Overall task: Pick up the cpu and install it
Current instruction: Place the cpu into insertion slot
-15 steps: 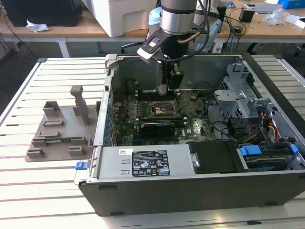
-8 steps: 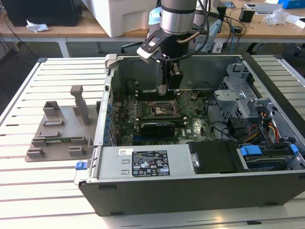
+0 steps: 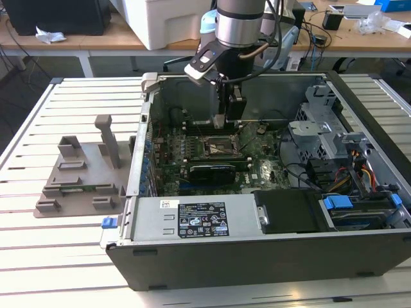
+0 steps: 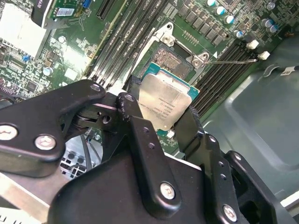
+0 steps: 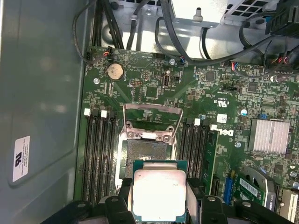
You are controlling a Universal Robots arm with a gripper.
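At the exterior view's left, a grey plastic tray [image 3: 80, 176] with upright posts sits on the slatted table [image 3: 38, 256], just beside the open computer case [image 3: 257, 256]; the case lies on its side and takes up the middle and right of the frame, with a silver power supply [image 3: 199, 221] along its near wall. Near the upper middle, the arm [image 3: 241, 22] comes down into the case; the gripper [image 3: 221, 119] hangs over the green motherboard [image 3: 257, 170], just above the dark square socket [image 3: 215, 146].

In both wrist views the jaws are closed narrowly on the cpu [image 4: 163, 105] [image 5: 159, 193]; a black finger [image 4: 133, 100] presses one edge and its partner [image 4: 189, 119] the opposite edge, silvery lid facing the cameras. The cpu is held clear of the board, close by the socket [image 5: 147, 151] and not seated in it; the socket's metal load frame [image 5: 152, 119] stands open and its contact bed lies bare. Rows of black memory slots [image 5: 100, 154] flank the socket.

At the exterior view's right, a metal drive cage [image 3: 324, 128] and bundled cables [image 3: 363, 173] fill the end of the case.
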